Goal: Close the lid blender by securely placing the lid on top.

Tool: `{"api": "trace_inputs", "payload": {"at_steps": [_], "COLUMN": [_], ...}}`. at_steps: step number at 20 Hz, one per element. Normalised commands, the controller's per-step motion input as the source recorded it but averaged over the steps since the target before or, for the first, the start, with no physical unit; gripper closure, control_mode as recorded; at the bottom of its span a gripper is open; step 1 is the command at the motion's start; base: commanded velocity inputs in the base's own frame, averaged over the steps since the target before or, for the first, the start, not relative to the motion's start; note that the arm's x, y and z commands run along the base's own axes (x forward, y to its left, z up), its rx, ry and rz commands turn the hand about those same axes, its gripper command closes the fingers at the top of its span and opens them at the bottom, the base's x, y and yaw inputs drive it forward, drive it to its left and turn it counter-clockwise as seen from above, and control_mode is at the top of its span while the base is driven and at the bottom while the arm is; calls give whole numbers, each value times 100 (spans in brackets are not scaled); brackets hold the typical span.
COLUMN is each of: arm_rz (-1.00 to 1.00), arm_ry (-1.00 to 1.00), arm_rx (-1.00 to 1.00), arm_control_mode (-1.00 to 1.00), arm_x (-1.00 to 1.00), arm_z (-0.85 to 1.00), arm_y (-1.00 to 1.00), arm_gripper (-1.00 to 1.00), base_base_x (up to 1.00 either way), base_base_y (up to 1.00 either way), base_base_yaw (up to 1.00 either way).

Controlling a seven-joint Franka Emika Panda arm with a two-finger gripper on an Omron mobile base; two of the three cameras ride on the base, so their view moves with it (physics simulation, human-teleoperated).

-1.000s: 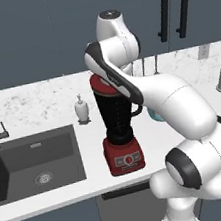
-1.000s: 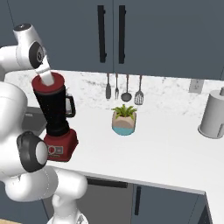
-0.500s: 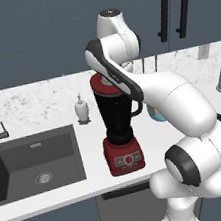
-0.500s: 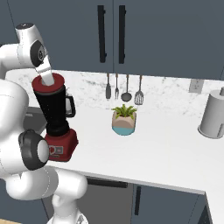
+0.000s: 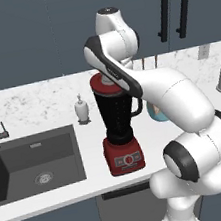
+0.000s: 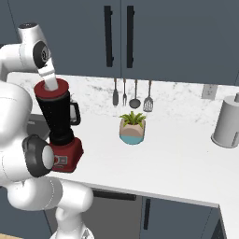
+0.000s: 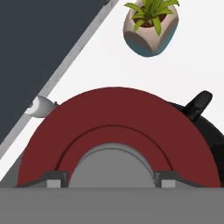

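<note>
While the sink (image 5: 35,165) lies at the far left with a soap bottle (image 5: 81,109) beside it, the lid (image 7: 118,131) sits on top of the blender (image 5: 118,131), covering the jar's rim. The gripper (image 6: 49,80) stands right over the lid's grey cap; whether its fingers clasp the cap I cannot tell. Further right, a potted plant (image 6: 132,127) stands on the counter (image 6: 177,158).

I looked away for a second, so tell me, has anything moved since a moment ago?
Nothing but the arm has visibly moved. The round red lid with the grey centre cap sits on the black jar of the red-based blender as before, with the end effector at its cap. The potted plant stayed put.
</note>
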Motion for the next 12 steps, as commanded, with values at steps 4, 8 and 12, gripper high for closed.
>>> {"api": "trace_inputs", "payload": {"at_steps": [4,8,12], "arm_rz": [-6,-7,-16], "arm_ry": [-3,-2,0], "arm_rx": [-1,0,0], "arm_control_mode": [-100,-100,-100], "arm_x": [-4,-26,-1], "arm_z": [-71,-43,-37], "arm_y": [-17,-46,-27], "arm_gripper": [100,100,100], "base_base_x": [0,0,0], "base_base_y": [0,0,0], "base_base_yaw": [0,0,0]}}
